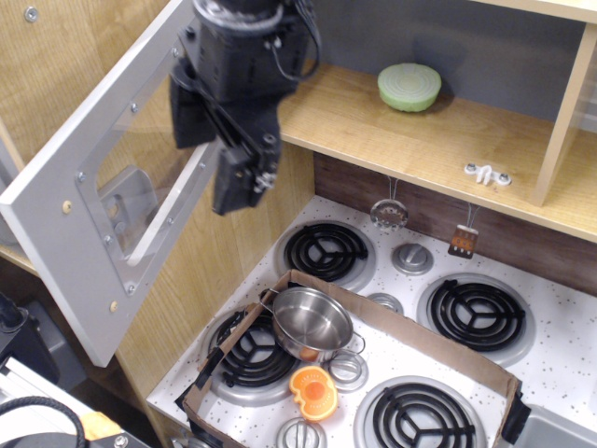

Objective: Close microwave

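Overhead, black boxy pincer point(213, 159) fronts flat silver microwave point(89, 247) door.

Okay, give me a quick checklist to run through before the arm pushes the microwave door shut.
1. Microwave door swung wide open, needs closing: ok.
2. Hand up at the door's window side, near its hinge edge: ok.
3. Hand touching the door: cannot tell.
4. Hand open or shut: open.
5. Hand empty: ok.
6. Steel pot and orange toy sit low on the stove, away from the door: ok.

Microwave point(65, 224) door swung wide open (silver-grey, clear window)
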